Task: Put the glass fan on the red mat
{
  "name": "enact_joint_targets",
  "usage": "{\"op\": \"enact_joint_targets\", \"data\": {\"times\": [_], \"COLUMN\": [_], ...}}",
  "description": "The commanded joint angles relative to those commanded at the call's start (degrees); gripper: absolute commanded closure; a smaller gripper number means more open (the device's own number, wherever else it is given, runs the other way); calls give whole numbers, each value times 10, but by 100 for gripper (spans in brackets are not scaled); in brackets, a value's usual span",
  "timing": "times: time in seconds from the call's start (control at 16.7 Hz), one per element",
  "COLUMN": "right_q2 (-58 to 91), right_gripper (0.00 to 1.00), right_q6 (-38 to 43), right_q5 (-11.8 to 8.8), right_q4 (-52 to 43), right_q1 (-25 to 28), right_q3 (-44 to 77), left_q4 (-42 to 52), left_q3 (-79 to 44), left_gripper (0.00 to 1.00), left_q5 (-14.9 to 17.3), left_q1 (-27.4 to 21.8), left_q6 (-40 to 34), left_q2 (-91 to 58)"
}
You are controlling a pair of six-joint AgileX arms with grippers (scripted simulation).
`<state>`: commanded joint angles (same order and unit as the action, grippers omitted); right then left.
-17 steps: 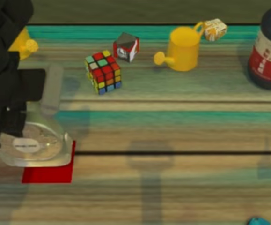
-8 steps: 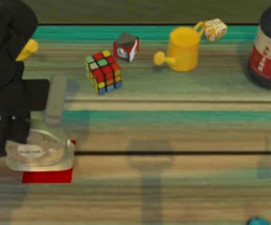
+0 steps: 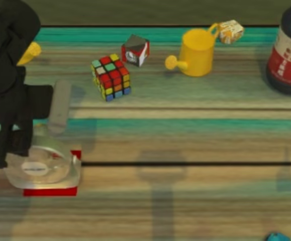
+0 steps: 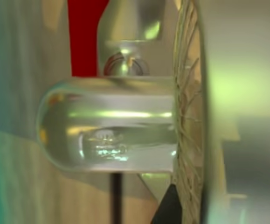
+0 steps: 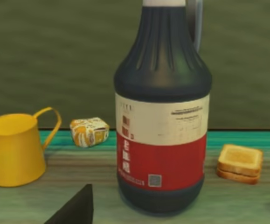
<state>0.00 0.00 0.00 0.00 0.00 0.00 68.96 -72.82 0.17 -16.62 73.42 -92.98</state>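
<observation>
Glass fan [image 3: 39, 168] on red mat [image 3: 52, 191] | centre label unreadable | left gripper [image 3: 7, 143] at rim

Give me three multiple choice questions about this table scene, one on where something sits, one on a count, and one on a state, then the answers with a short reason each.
1. Where is the glass fan?
A. Beside the dark bottle
B. Over the red mat, at the table's left
C. Behind the watering can

2. How many yellow watering cans stand in full sight in the top view?
A. One
B. Two
C. Three

3. How does the Rubik's cube stand?
A. Gripped by the right arm
B. Stacked on the mat
C. Free on the table, untouched

Answers:
1 B, the red mat shows only as strips at the fan's edges, with the left gripper at the fan.
2 A, one watering can.
3 C, nothing touches it.
</observation>
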Motion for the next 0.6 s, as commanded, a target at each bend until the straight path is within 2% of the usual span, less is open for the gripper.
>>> {"op": "enact_joint_targets", "data": {"times": [0.24, 0.6], "right_q2": [0, 0], "right_gripper": [0, 0], "right_q6": [0, 0], "right_q5": [0, 0], "right_q4": [0, 0], "right_q1": [0, 0], "right_q3": [0, 0], "left_q4": [0, 0], "left_q3": [0, 0], "left_gripper": [2, 0], "left_q5": [0, 0], "left_q1": [0, 0], "left_q6": [0, 0], "left_q2": [0, 0]}}
